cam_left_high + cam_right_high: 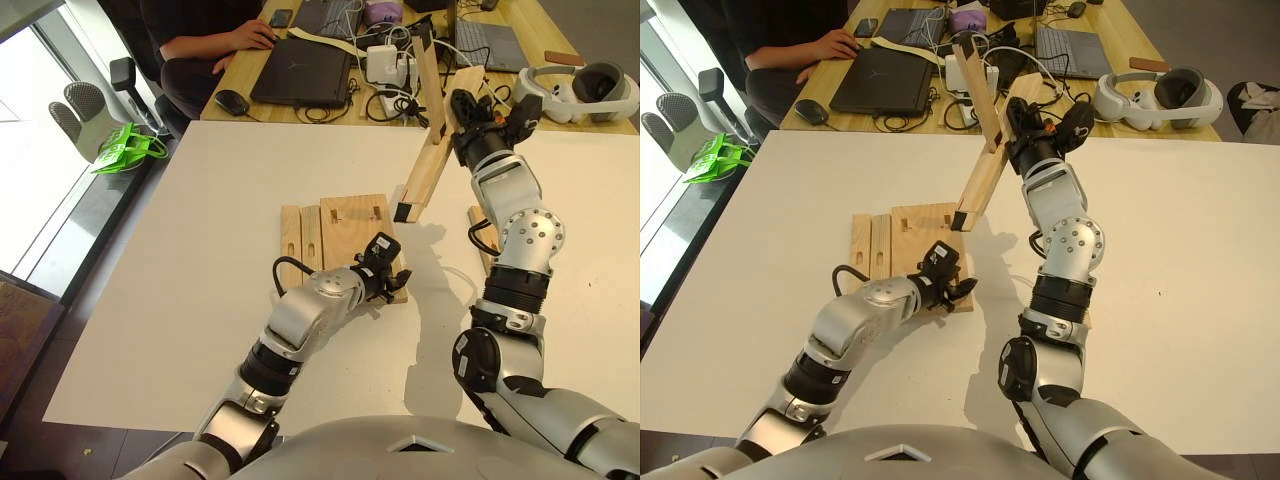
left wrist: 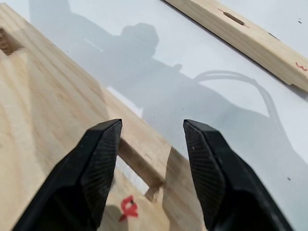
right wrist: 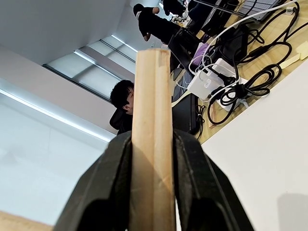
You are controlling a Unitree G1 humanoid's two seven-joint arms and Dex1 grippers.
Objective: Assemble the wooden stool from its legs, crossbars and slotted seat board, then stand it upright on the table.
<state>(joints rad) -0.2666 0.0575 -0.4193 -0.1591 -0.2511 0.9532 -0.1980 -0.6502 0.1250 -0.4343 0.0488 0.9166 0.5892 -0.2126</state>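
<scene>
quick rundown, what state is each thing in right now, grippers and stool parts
left gripper: open, poised over a slot near the seat board's edge
right gripper: shut on the wooden leg
wooden leg: lifted off the table, tilted, lower end by the seat board's far corner
seat board: lying flat on the table, visible slots empty
spare leg: lying flat on the table, loose
laptop: lid shut

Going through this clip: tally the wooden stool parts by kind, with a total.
Slotted seat board: 1
Narrow bars lying flat along the board's left edge: 2
Single bar lying on the table by the right arm: 1
Joined bars held up in the right end effector: 2, as far as the views show
Total: 6
</scene>
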